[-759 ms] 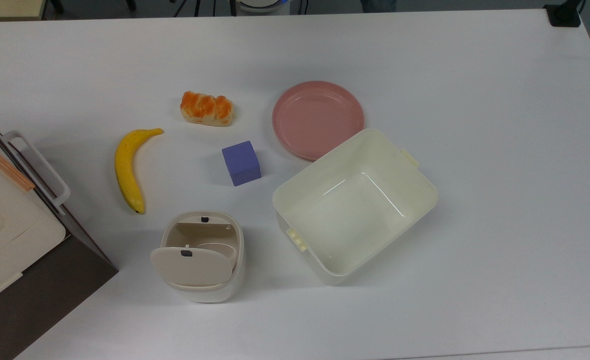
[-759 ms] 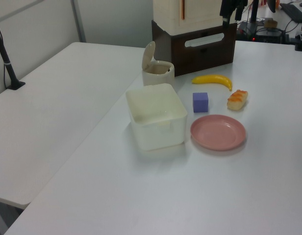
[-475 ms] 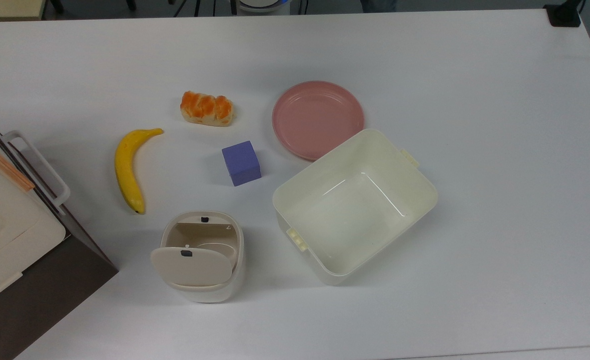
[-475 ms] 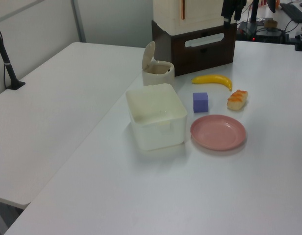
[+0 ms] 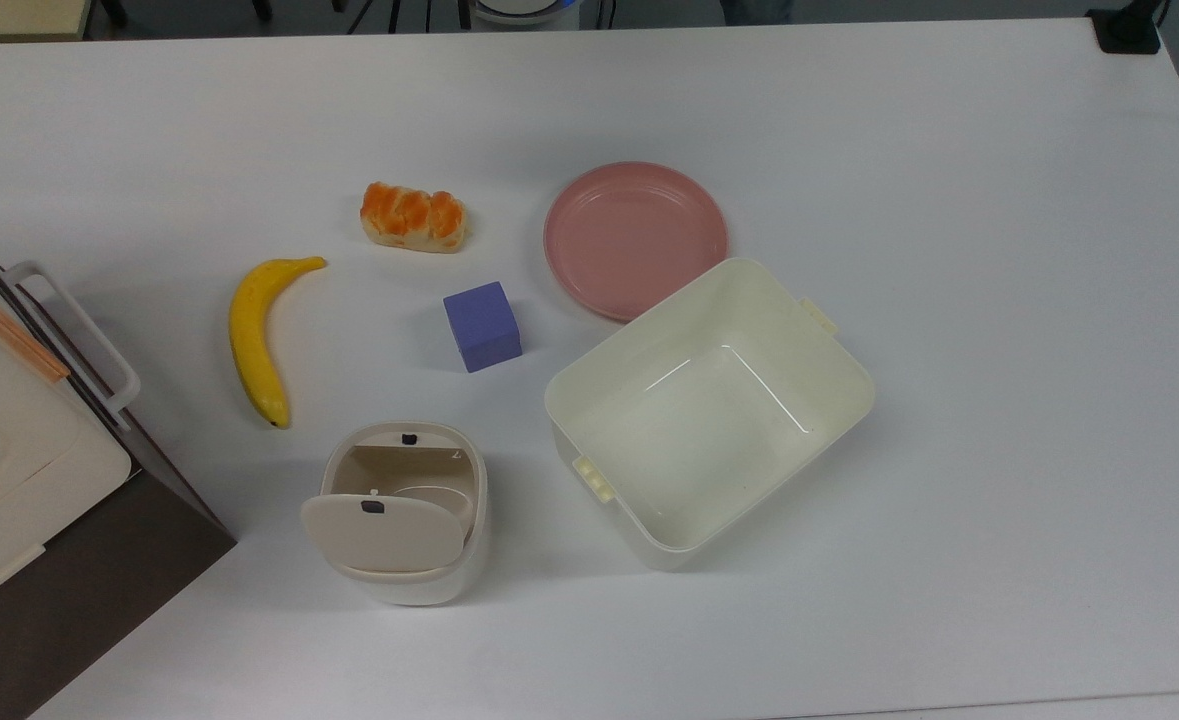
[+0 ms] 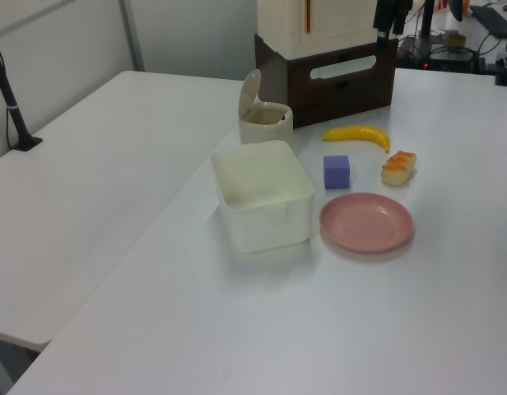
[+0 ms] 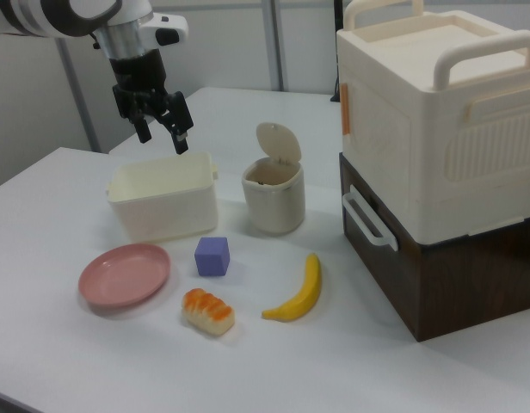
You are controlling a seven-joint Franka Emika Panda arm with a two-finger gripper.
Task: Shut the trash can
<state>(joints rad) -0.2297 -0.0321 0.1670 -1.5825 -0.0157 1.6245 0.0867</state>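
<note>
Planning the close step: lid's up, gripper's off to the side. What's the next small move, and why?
Probably carry the gripper toward the right view's right, to just above the raised lid of the trash can. The lid stands upright and open, and the open gripper hangs high above the cream tub, well clear of the lid. It needs to be over the lid before pushing down.

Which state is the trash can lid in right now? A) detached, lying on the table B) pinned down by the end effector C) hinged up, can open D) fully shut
C: in the right view the lid stands raised above the trash can with the opening exposed, while the end effector hangs open above the tub, apart from the can.
</note>
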